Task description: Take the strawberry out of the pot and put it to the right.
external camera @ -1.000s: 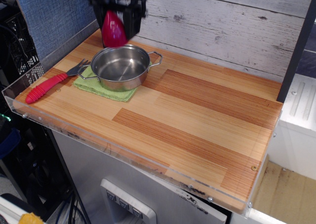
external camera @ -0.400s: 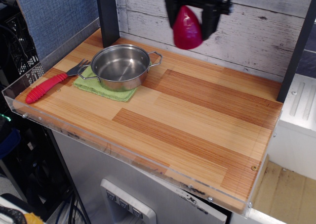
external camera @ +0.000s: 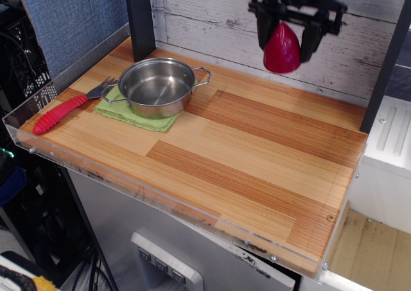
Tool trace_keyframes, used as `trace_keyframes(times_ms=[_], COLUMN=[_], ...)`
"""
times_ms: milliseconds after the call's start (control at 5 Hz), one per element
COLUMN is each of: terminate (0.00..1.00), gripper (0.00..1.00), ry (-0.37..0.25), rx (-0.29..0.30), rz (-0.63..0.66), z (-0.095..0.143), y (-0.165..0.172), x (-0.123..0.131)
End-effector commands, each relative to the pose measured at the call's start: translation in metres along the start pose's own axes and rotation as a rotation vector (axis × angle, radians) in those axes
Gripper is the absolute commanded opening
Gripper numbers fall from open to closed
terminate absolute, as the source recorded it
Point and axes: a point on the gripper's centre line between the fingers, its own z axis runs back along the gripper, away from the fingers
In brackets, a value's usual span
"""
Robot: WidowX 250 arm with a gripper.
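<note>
My gripper point(external camera: 283, 44) is shut on the strawberry point(external camera: 282, 49), a glossy dark-red cone with its tip up, held in the air above the back right part of the wooden table. The black fingers point(external camera: 262, 33) clamp it from both sides. The pot point(external camera: 157, 87), a shallow shiny steel pot with two wire handles, stands empty at the back left on a green cloth point(external camera: 131, 114), well to the left of the gripper.
A red-handled fork point(external camera: 63, 111) lies left of the pot, its tines just beside it. A black post point(external camera: 140, 18) stands behind the pot. A clear acrylic rim point(external camera: 160, 201) runs along the table's front and left edges. A plank wall point(external camera: 212, 21) is behind.
The gripper has carried the strawberry from above the pot rightward across the back of the table. The pot, cloth and fork have not moved.
</note>
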Motion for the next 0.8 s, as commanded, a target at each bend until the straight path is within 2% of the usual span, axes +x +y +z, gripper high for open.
trace_keyframes(times_ms=[0,200,400,600], terminate=[0.0,0.0,0.0,0.0], gripper=[0.0,0.0,0.0,0.0], ry=[-0.013,0.007,0.031,0.024], rx=[0.028,0.053,0.051,0.021], rz=[-0.032,-0.089,-0.124,-0.155], z=[-0.005,-0.015,-0.022,-0.022], y=[-0.014,-0.015,-0.014,-0.015], x=[0.006,-0.016,-0.023,-0.023])
